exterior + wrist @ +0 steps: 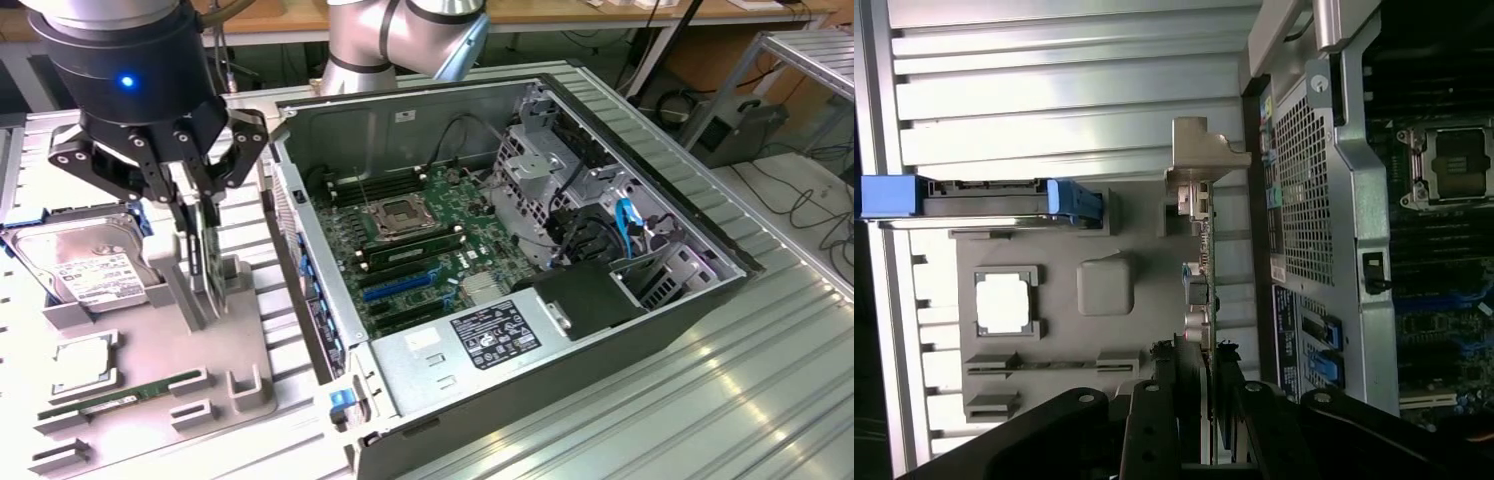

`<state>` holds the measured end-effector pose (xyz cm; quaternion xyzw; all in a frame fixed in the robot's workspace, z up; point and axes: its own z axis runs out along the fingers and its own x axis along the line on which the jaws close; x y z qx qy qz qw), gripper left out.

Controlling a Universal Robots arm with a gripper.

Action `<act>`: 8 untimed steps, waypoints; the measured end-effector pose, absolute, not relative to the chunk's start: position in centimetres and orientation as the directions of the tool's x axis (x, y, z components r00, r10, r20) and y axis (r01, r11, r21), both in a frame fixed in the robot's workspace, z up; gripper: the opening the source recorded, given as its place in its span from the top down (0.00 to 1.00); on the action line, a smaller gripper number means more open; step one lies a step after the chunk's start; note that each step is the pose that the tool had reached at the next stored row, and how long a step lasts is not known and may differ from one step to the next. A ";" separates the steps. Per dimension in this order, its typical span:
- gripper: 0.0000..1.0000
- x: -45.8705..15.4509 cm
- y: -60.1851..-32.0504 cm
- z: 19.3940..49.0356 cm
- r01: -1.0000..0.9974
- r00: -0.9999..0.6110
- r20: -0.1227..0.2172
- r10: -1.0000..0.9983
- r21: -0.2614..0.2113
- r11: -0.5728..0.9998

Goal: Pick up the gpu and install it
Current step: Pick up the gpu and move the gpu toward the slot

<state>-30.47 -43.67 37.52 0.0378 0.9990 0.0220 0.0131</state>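
— On the exterior view's left, beside the open tower, what is the arm doing?
— The black gripper point(198, 200) hangs over the pale grey moulded plastic parts tray point(147, 370). It is clenched on the gpu point(203, 265), its two black fingers point(1159, 420) pinching the card's upper edge from either side.
— How does the gpu look?
— It is a thin, flat, dark circuit card standing upright on its long edge in a slot of the tray, so both cameras see it nearly edge-on. In the wrist view the gpu point(1199, 280) shows small components along one face. A narrow silvery metal bracket point(1199, 150), bent over at its tip, caps one end, and the gripper point(1194, 400) straddles the card away from that end.
— Is it lifted?
— Its lower edge sits between the tray's grey posts. I cannot tell whether it has risen clear of the slot.
— And around it?
— A silver boxy hard drive with a white label point(80, 265) lies in the tray just beside the card, to the exterior view's left. A square silvery processor chip point(83, 355) and a slim green memory stick point(120, 395) lie in pockets nearer the camera. The black open-sided computer case point(400, 115) lies on the ribbed metal table point(641, 400) beside the tray, to the exterior view's right, with its green motherboard point(427, 250) exposed.
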 end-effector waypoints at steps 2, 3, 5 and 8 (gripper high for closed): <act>0.73 -30.5 -43.7 37.8 0.075 -0.997 -0.024 0.076 0.045 0.996; 0.73 -30.5 -43.7 37.8 0.075 -0.997 -0.025 0.076 0.045 0.996; 0.73 -30.5 -43.7 38.0 0.075 -0.997 -0.024 0.076 0.045 0.996; 0.73 -30.5 -43.7 38.2 0.075 -0.997 -0.024 0.076 0.045 0.996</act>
